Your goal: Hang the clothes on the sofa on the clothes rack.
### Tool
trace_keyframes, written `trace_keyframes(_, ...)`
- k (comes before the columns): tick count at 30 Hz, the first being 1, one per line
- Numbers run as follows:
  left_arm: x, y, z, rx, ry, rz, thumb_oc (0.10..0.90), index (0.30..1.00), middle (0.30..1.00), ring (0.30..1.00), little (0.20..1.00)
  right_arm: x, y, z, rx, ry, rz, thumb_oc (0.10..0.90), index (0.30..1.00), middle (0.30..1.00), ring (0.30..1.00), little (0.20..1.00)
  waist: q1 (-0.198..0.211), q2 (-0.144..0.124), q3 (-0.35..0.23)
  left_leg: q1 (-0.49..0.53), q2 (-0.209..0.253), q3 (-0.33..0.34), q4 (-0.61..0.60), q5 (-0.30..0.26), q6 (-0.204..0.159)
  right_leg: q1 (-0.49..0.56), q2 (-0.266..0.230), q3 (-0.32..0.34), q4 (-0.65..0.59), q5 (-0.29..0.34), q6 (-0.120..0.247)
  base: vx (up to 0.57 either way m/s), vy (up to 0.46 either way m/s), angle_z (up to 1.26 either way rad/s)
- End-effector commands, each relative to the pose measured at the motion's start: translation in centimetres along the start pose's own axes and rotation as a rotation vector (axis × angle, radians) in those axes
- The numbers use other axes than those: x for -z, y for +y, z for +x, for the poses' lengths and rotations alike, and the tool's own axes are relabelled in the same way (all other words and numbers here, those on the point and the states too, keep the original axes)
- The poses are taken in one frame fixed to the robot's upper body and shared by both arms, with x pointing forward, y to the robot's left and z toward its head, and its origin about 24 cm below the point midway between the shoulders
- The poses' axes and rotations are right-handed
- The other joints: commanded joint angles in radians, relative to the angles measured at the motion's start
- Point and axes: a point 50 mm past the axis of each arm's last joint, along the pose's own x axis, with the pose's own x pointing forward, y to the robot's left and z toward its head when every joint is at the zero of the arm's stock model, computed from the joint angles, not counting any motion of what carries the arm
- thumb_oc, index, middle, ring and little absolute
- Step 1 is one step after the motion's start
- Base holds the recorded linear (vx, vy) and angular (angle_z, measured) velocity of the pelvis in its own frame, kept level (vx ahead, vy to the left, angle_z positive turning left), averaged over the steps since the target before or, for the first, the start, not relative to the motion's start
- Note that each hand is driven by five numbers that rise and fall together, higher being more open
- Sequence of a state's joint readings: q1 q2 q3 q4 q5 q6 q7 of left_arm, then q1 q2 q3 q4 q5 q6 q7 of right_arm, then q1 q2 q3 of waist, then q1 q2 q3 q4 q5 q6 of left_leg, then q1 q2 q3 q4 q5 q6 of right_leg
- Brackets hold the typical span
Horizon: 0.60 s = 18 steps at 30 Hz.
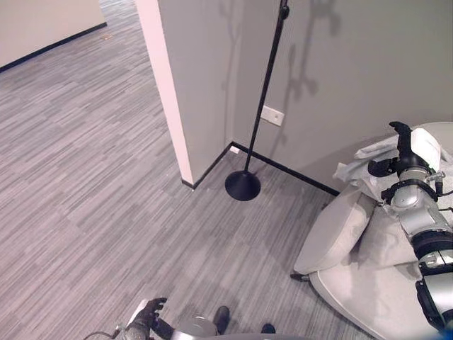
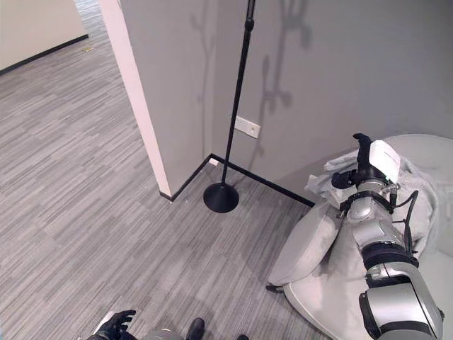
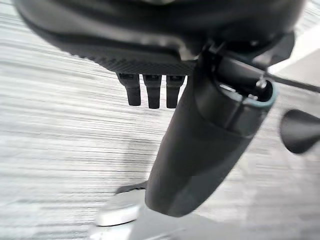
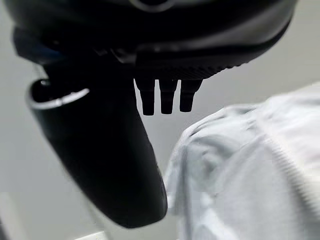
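Note:
A pale grey garment (image 1: 371,151) lies crumpled on the back of the light grey sofa (image 1: 368,301) at the right. My right hand (image 1: 401,150) is raised over the garment, open, with fingers straight and thumb spread. In the right wrist view the cloth (image 4: 250,165) lies just past the thumb (image 4: 100,150), outside its grasp. The clothes rack (image 1: 265,88) is a thin black pole on a round black base (image 1: 243,185), standing against the grey wall left of the sofa. My left hand (image 1: 150,312) hangs low over the carpet, open and empty.
A grey cushion (image 1: 333,230) leans on the sofa's near side. A wall corner (image 1: 170,92) juts out left of the rack, and a white outlet (image 1: 272,115) sits on the wall behind the pole. Striped grey carpet spreads to the left.

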State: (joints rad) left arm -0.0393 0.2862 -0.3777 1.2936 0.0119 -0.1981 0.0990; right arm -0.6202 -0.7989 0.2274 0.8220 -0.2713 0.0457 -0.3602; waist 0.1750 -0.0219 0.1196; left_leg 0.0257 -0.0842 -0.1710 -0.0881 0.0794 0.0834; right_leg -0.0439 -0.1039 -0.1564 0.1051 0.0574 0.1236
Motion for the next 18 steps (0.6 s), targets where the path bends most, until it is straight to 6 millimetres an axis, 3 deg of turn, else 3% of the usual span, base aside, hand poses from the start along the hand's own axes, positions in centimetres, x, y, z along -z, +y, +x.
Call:
trace_keyframes(1, 1.7, 1.6, -0.3, -0.053, 0.065, -0.003, 0.8, 0.9, 0.9, 0.9, 0.9, -4.0, -8.0, 1.9, 0.304, -0.203, -0.1, 0.8, 0.9, 0.9, 0.9, 0.9, 0.048, -0.015, -0.016, 0.058, 0.029, 0.025, 0.001, -0.159, 0.023, 0.013, -0.117, -0.119, 0.133, -0.023, -0.017, 0.09, -0.037, -0.54)
trace_keyframes(2, 1.7, 1.7, -0.3, -0.054, 0.066, -0.002, 0.8, 0.9, 0.9, 0.9, 0.9, -4.0, -8.0, 1.9, 0.303, -0.201, -0.099, 0.8, 0.9, 0.9, 0.9, 0.9, 0.046, -0.012, -0.012, 0.065, 0.032, 0.022, 0.001, -0.161, 0.022, 0.029, -0.112, -0.125, 0.117, -0.017, -0.018, 0.07, -0.159, -0.63)
trace_keyframes(3, 2.0, 2.4, -0.4, -0.102, 0.087, -0.066, 0.8, 0.9, 0.9, 0.9, 0.9, -3.7, -8.3, 1.6, 0.31, -0.205, -0.128, 0.8, 0.9, 0.9, 0.9, 0.9, 0.052, -0.013, -0.015, 0.069, 0.048, 0.028, 0.001, -0.167, 0.016, 0.047, -0.146, -0.133, 0.023, 0.02, -0.019, 0.05, -0.201, -0.61)
trace_keyframes(6, 2.2, 3.0, -0.4, -0.149, 0.094, -0.114, 0.8, 0.9, 0.9, 0.9, 0.9, -2.2, -8.2, 1.2, 0.31, -0.159, -0.153, 0.8, 0.9, 0.9, 0.9, 0.9, 0.058, -0.026, -0.028, 0.06, 0.065, 0.024, 0.001, -0.167, 0.004, 0.043, -0.181, -0.045, -0.111, 0.172, 0.005, 0.04, -0.226, -0.21)
trace_keyframes(7, 2.1, 3.0, -0.4, -0.149, 0.093, -0.113, 0.8, 0.9, 0.9, 0.9, 0.9, -2.2, -8.2, 1.2, 0.31, -0.158, -0.152, 0.8, 0.9, 0.9, 0.9, 0.9, 0.061, -0.028, -0.03, 0.056, 0.062, 0.026, 0.001, -0.164, 0.005, 0.043, -0.182, -0.044, -0.12, 0.179, 0.005, 0.01, -0.261, -0.07)
trace_keyframes(8, 1.9, 3.2, -0.3, -0.158, 0.086, -0.112, 0.8, 0.9, 0.9, 0.9, 0.9, -1.6, -8.3, 1.0, 0.308, -0.148, -0.164, 0.8, 0.9, 0.9, 0.9, 0.9, 0.052, -0.043, -0.031, 0.042, 0.067, 0.015, 0.001, -0.155, -0.006, 0.042, -0.186, 0.006, -0.136, 0.209, 0.003, 0.05, -0.496, 0.01)
trace_keyframes(9, 2.0, 3.5, -0.4, -0.175, 0.09, -0.13, 0.8, 0.9, 0.9, 0.9, 0.9, -1.1, -7.9, 0.5, 0.284, -0.143, -0.134, 0.8, 0.9, 0.9, 0.9, 0.9, 0.047, -0.085, -0.05, 0.025, 0.078, 0.012, 0.001, -0.146, -0.035, 0.057, -0.174, 0.036, -0.167, 0.186, 0.009, 0.11, -0.723, 0.2)
trace_keyframes(11, 2.4, 3.4, -0.5, -0.188, 0.1, -0.16, 0.8, 0.9, 0.9, 0.9, 0.9, -1.6, -7.2, 0.4, 0.261, -0.164, -0.09, 0.8, 0.9, 0.9, 0.9, 0.9, 0.07, -0.122, -0.06, 0.016, 0.127, 0.022, 0.001, -0.141, -0.072, 0.071, -0.15, -0.026, -0.179, 0.104, 0.018, 0.1, -0.64, 0.29)
trace_keyframes(12, 2.4, 3.4, -0.5, -0.188, 0.101, -0.16, 0.8, 0.9, 0.9, 0.9, 0.9, -1.6, -7.1, 0.4, 0.261, -0.165, -0.089, 0.8, 0.9, 0.9, 0.9, 0.9, 0.067, -0.12, -0.062, 0.016, 0.132, 0.019, 0.001, -0.143, -0.075, 0.07, -0.146, -0.03, -0.174, 0.098, 0.015, 0.02, -0.814, 0.05)
trace_keyframes(13, 1.7, 3.2, -0.3, -0.199, 0.077, -0.199, 0.8, 0.9, 0.9, 0.9, 0.9, -2.5, -7.3, 0.4, 0.264, -0.206, -0.082, 0.8, 0.9, 0.9, 0.9, 0.9, 0.065, -0.124, -0.058, -0.014, 0.204, -0.011, 0.001, -0.105, -0.106, 0.072, -0.067, -0.027, -0.173, -0.005, -0.035, -0.01, -0.775, 0.04)
trace_keyframes(14, 1.3, 3.1, -0.2, -0.2, 0.066, -0.22, 0.8, 0.9, 0.9, 0.9, 0.9, -2.8, -8.0, 0.4, 0.285, -0.23, -0.088, 0.8, 0.9, 0.9, 0.9, 0.9, 0.051, -0.117, -0.057, -0.035, 0.226, -0.031, 0.001, -0.073, -0.117, 0.073, -0.03, -0.029, -0.18, -0.022, -0.058, -0.05, -0.953, 0.33)
trace_keyframes(16, 0.3, 2.5, 0.1, -0.193, 0.033, -0.242, 0.8, 0.9, 0.9, 0.9, 0.9, -3.2, -8.6, 0.6, 0.306, -0.245, -0.069, 0.8, 0.9, 0.9, 0.9, 0.9, 0.042, -0.104, -0.044, -0.058, 0.246, -0.057, 0.001, -0.011, -0.133, 0.089, 0.015, -0.054, -0.192, -0.046, -0.088, -0.08, -0.516, 0.43)
trace_keyframes(18, -0.5, 1.9, 0.3, -0.174, 0.011, -0.219, 0.8, 0.9, 0.9, 0.9, 0.9, -3.4, -8.7, 0.9, 0.309, -0.242, -0.036, 0.8, 0.9, 0.9, 0.9, 0.9, 0.034, -0.101, -0.021, -0.079, 0.245, -0.012, 0.001, 0.058, -0.124, 0.105, 0.028, -0.071, -0.192, -0.059, -0.105, -0.08, -0.327, 0.4)
